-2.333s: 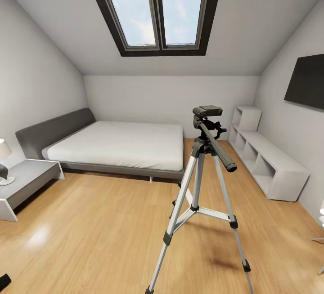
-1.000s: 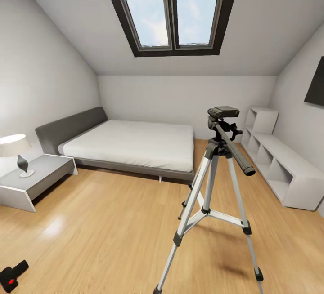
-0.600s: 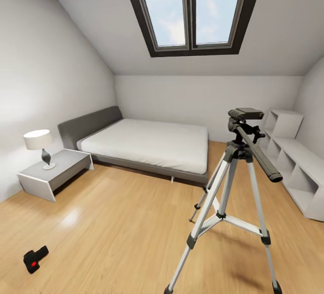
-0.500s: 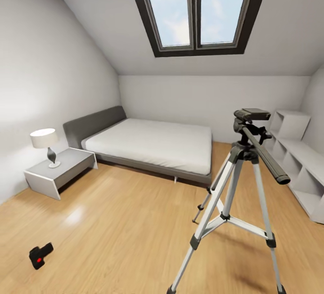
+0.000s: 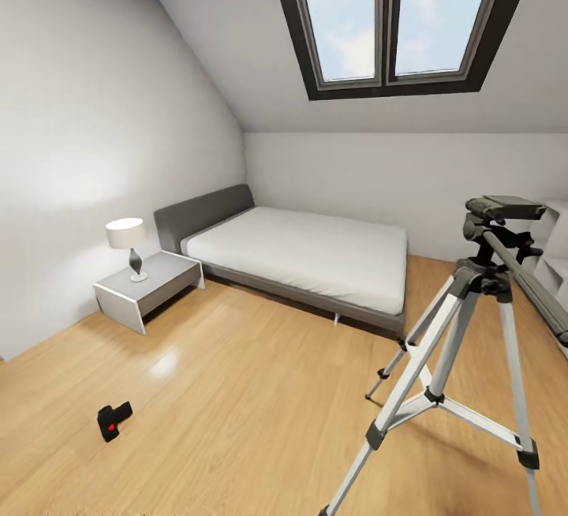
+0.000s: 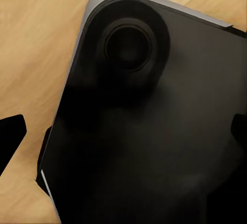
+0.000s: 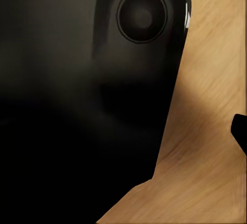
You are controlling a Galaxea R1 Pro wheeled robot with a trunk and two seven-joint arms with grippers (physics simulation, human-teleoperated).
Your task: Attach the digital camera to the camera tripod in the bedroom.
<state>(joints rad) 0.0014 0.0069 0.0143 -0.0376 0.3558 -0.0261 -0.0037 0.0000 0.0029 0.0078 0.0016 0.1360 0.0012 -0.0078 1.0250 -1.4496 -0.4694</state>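
Camera (image 5: 113, 420) is lying on the floor (image 5: 237, 390), well apart from the camera tripod (image 5: 473, 327); cannot tell either claw's state

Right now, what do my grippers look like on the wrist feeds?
The left fingertips are plain matte black and wedge-shaped. The right fingertip is the same flat black. I can make out no cables, markings or coloured pads on them.
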